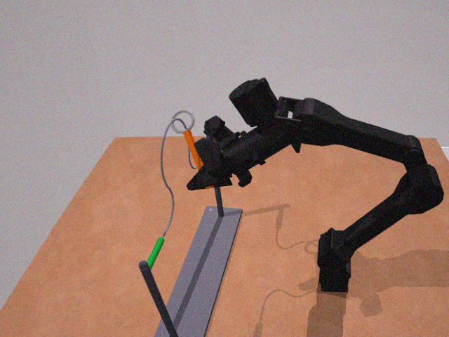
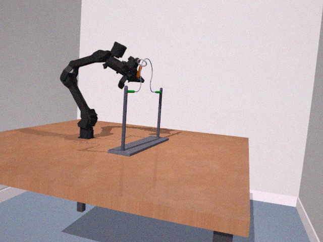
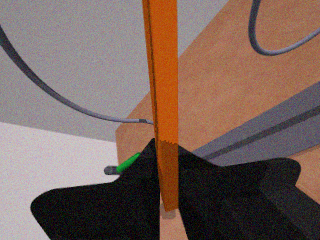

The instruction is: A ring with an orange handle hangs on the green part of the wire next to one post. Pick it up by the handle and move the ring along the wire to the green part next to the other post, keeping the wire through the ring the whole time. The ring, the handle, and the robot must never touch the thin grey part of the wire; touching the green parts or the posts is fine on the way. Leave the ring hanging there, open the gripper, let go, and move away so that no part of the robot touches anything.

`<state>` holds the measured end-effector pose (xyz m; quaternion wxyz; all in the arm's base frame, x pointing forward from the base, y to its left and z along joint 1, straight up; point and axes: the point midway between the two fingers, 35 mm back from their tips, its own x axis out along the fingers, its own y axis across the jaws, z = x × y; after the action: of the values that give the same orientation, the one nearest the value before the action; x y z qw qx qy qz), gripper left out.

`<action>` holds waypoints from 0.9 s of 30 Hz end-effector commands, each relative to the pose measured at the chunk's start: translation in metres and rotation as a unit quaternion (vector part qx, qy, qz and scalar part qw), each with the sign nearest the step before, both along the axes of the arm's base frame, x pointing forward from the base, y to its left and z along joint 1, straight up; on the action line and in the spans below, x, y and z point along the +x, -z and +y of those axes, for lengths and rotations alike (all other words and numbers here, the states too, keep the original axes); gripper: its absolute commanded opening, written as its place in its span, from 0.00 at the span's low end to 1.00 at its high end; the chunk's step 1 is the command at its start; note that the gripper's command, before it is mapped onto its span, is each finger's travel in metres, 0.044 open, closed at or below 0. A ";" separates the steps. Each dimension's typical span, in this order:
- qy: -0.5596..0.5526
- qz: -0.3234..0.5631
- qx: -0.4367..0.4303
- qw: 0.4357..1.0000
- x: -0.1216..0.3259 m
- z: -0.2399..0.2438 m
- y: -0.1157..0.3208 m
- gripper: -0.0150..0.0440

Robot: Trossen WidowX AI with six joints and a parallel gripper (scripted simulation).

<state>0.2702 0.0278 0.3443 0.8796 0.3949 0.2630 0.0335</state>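
Observation:
The ring (image 1: 183,111) (image 2: 146,63) is around the grey wire (image 1: 162,156) (image 2: 151,75) (image 3: 65,102), near the top of its arch, on the side of the top view's far post. Whether they touch cannot be told. The orange handle (image 1: 191,146) (image 2: 139,70) (image 3: 165,75) slants down from the ring. My gripper (image 1: 197,182) (image 2: 142,80) (image 3: 159,142) is shut on its lower part, below the ring. The exterior view shows green parts at the near post (image 2: 131,91) and the far post; the top view shows one green part (image 1: 156,253), the other being hidden by my gripper.
The near post (image 1: 159,302) in the top view is the far post (image 2: 159,114) in the exterior view. The other post (image 1: 219,201) (image 2: 124,119) stands below my gripper in the top view. Both rise from a grey base (image 1: 224,246) (image 2: 148,145) on the wooden table (image 1: 90,235) (image 2: 195,169).

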 end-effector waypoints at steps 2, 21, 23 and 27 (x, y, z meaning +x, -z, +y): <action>0.001 0.005 -0.047 0.999 0.002 -0.003 0.002 0.00; 0.004 0.016 -0.184 0.983 0.001 -0.012 0.009 0.00; 0.005 0.017 -0.198 0.980 0.001 -0.013 0.009 0.00; 0.005 0.019 -0.227 0.974 0.001 -0.015 0.010 0.00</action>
<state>0.2699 0.0142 0.3340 0.9367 0.2119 0.2769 -0.0312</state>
